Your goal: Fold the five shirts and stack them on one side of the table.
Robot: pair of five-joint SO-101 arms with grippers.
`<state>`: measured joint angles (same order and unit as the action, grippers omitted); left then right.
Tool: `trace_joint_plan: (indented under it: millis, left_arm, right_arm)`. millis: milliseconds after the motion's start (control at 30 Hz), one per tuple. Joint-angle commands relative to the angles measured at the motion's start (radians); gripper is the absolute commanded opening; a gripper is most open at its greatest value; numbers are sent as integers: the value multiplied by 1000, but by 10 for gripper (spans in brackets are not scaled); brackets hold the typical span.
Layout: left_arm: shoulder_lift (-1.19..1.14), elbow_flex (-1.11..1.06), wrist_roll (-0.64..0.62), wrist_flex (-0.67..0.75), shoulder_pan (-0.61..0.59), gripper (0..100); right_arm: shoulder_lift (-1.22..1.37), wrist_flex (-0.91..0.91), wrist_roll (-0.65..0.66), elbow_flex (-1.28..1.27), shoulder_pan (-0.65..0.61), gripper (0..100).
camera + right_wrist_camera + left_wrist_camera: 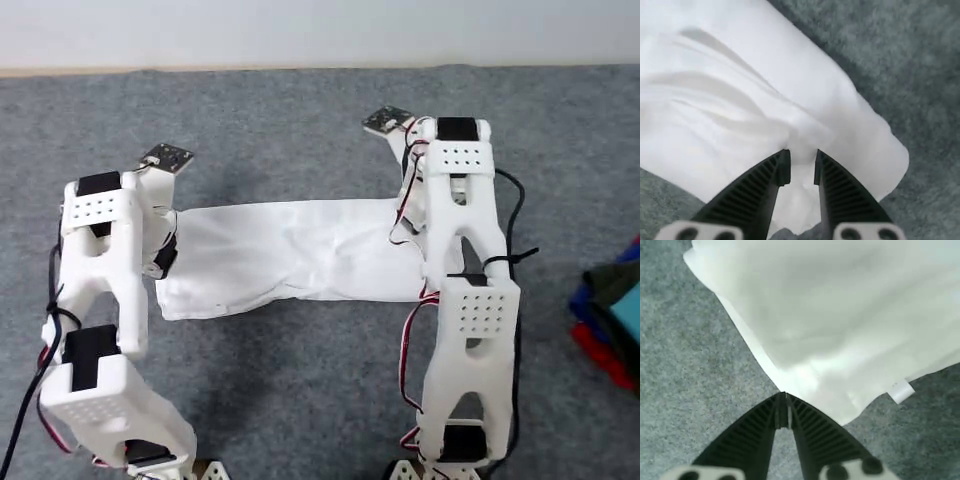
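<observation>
Left wrist: shirt (840, 315) label (901, 391); high: coloured stack (610, 310), table (300, 400) edge.

High camera: overhead, far, facing down. Wrist cameras: close behind left pincer (783, 412) and right pincer (801, 167), facing the white shirt (290, 250) at the tips, common to all views.

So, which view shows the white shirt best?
The high view: the white shirt appears there nearly whole, stretched out. The left wrist view gives one edge with a small tag; the right wrist view gives wrinkled cloth bunched between the jaws.
</observation>
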<state>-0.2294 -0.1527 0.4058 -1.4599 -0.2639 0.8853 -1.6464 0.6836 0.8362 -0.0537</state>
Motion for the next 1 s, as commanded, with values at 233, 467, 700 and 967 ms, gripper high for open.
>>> trace_joint_plan:
  millis: [233,467,700,967]
  left_arm:
    - [66,5,0,8,3,3]
    - [66,-10,0,12,9,3]
    - [66,-12,0,12,9,3]
    - [66,-12,0,12,9,3]
  right_arm:
    - [33,16,2,100,-2,32]
    - [42,-8,40,222,-4,29]
    - [81,2,52,229,-4,38]
    - [87,50,46,230,-5,129]
